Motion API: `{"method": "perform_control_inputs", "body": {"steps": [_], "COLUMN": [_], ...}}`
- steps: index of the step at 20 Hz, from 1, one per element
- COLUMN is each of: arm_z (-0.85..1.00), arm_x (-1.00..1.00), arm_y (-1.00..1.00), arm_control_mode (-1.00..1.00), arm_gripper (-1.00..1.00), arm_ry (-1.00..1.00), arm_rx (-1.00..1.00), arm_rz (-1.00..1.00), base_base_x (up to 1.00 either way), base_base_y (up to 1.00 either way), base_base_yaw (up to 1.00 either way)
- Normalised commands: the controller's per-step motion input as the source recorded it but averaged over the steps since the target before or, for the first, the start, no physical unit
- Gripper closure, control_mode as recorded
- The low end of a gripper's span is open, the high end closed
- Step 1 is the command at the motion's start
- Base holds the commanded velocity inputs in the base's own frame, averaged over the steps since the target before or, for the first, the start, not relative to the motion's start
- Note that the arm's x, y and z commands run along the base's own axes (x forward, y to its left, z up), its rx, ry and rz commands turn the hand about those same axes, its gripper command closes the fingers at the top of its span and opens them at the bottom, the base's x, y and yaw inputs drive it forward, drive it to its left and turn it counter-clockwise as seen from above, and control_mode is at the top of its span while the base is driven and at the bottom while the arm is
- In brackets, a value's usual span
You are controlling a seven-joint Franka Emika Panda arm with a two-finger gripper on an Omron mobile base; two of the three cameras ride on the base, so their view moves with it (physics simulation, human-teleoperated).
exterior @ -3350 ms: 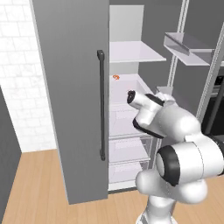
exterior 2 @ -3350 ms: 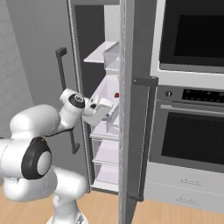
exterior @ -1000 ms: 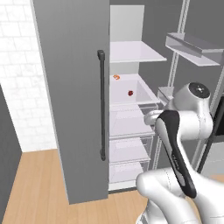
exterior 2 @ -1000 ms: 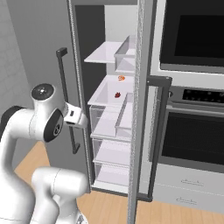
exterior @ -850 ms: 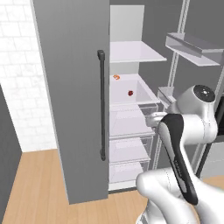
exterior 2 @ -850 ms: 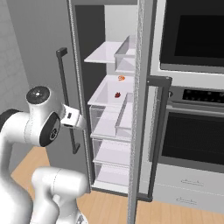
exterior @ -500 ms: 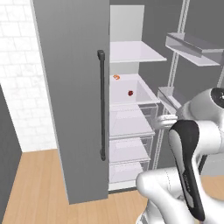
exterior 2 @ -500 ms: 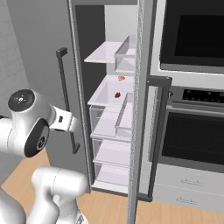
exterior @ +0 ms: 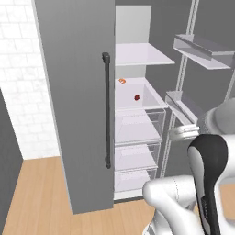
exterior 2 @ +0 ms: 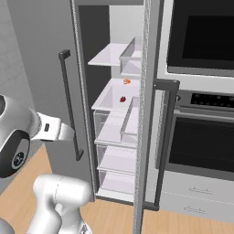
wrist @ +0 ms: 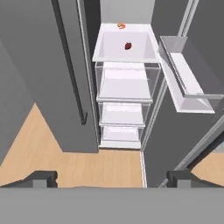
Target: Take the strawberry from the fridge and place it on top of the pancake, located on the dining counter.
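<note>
While the fridge (exterior: 78, 92) stands open, the strawberry (wrist: 128, 45) lies on a white shelf (wrist: 105, 52) near an orange piece (wrist: 121, 26); hand (wrist: 111, 178) spread, holding nothing

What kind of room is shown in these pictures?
Most likely a home kitchen. An open fridge with white shelves and clear drawers holds a strawberry and a small orange food piece. A black-fronted wall oven is built in beside it.

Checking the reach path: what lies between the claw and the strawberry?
In the hand view, nothing blocks it: open air over the wood floor and clear drawers separates the claw from the strawberry on its white shelf.
</note>
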Motion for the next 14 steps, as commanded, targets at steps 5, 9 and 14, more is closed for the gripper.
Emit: {"method": "perform_control_inputs", "body": {"steps": [5, 9, 14], "arm_z": [0.0, 0.0, 0.0], "arm_x": [0.0, 0.0, 0.0], "arm_y": [0.0, 0.0, 0.0], "arm_control_mode": [1.0, 1.0, 1.0], "arm_gripper": [-1.0, -1.0, -1.0], "arm_ry": [0.0, 0.0, 0.0], "arm_rx": [0.0, 0.0, 0.0], "arm_rz": [0.0, 0.0, 0.0], "base_base_x": [0.79, 0.97, 0.99], "base_base_y": [0.0, 0.03, 0.04], "base_base_yaw": [0.0, 0.0, 0.0]}}
